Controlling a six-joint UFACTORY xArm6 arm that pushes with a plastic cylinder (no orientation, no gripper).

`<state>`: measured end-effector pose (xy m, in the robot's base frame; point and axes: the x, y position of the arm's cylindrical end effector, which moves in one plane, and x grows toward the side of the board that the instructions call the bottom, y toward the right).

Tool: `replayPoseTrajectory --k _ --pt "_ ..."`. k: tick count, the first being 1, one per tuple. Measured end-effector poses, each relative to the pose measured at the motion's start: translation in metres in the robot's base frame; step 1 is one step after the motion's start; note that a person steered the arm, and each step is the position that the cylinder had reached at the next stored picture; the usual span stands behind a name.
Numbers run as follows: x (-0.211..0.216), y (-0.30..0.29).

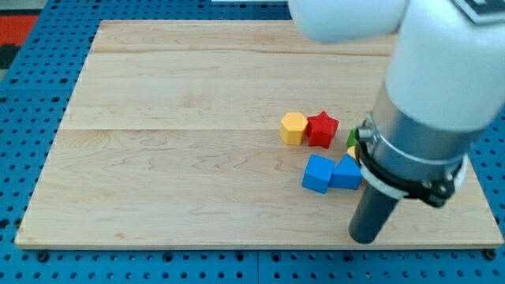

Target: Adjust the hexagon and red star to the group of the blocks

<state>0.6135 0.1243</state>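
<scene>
A yellow hexagon [293, 127] lies right of the board's middle, touching a red star [322, 129] on its right. Below them lie a blue cube [318, 173] and a blue triangular block [346, 172], side by side. A green block [352, 139] and a bit of a yellow block [353, 151] peek out at the arm's left edge, mostly hidden. My tip [368, 239] is near the board's bottom edge, below and right of the blue blocks, apart from them.
The wooden board [181, 158] lies on a blue pegboard table [24, 118]. The large white and grey arm body [434, 102] covers the view's right side and hides the board there.
</scene>
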Motion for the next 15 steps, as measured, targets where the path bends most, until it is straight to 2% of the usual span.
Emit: replayPoseTrajectory --k 1,2,4,5,6,7,8,9,10,11,12,13,14,15 --pt "0.003 -0.136" --pt "-0.053 -0.188" --pt "-0.215 -0.166" --pt "-0.22 -0.073" --pt "-0.183 0.001" --pt "-0.165 0.015" --pt "-0.209 0.0" --pt "-0.21 -0.058" --pt "-0.193 -0.087" --pt "-0.174 -0.054" --pt "-0.163 -0.059" --pt "-0.179 -0.117" --pt "-0.168 -0.12" --pt "-0.159 -0.09"
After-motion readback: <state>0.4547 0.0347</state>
